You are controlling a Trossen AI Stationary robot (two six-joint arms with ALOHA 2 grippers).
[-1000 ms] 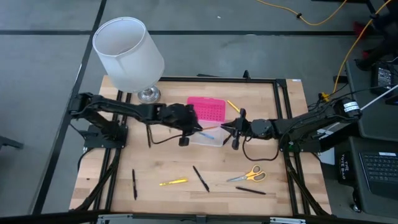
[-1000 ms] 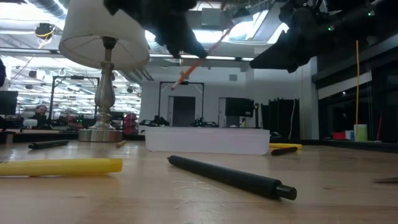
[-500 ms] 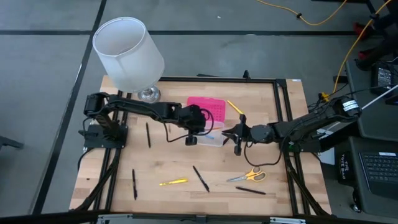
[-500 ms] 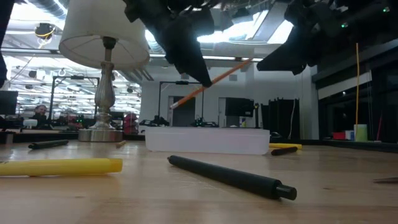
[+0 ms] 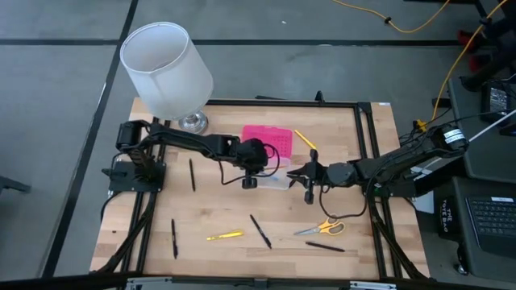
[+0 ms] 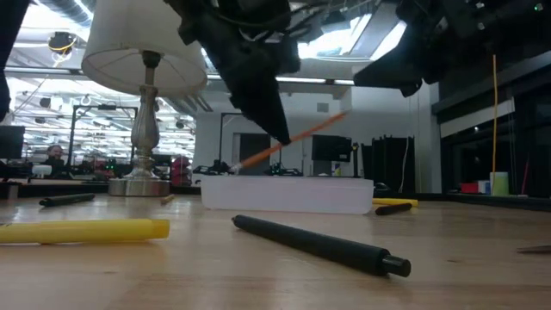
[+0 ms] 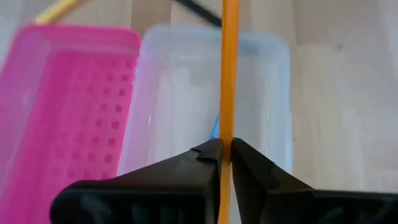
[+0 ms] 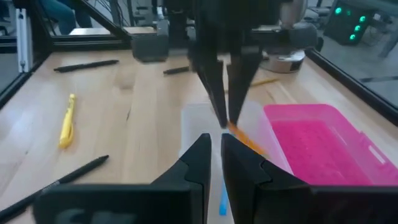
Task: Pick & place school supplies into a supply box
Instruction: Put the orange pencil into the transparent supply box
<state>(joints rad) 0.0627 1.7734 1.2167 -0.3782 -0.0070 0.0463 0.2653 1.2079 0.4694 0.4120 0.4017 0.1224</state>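
I'm holding an orange pencil [image 7: 229, 74] pinched between the fingers of my left gripper [image 7: 225, 152], and I'm hanging it right over the clear base [image 7: 186, 106] of the supply box, the pencil tilted so that in the low view its lower tip is dipping toward the box's rim. The pink lid [image 5: 267, 141] is lying open just beside the base, near the middle of the table [image 5: 363, 250]. Something blue [image 8: 222, 202] is already showing inside the base, a pen by my guess, so I'm judging at least one item as packed. My right gripper [image 8: 214, 149] is waiting just on the other side of the box, its fingers drawn nearly together with nothing between them. Plenty is left out on the wood: the yellow-handled scissors [image 5: 321, 227] are lying near the front edge on my right side, with a black pen [image 5: 325, 246] just in front of them, another black pen [image 5: 260, 230] and a yellow pen [image 5: 223, 236] toward the front middle, a black one [image 5: 173, 238] at the front left, one more black pen [image 5: 192, 174] near my left arm's base, and a yellow pencil [image 5: 303, 138] beyond the lid. So I'm reckoning this as early going: one inside, one about to go in, seven or so to fetch. The lamp [image 5: 167, 68] is standing at the far left corner, well clear of my work.
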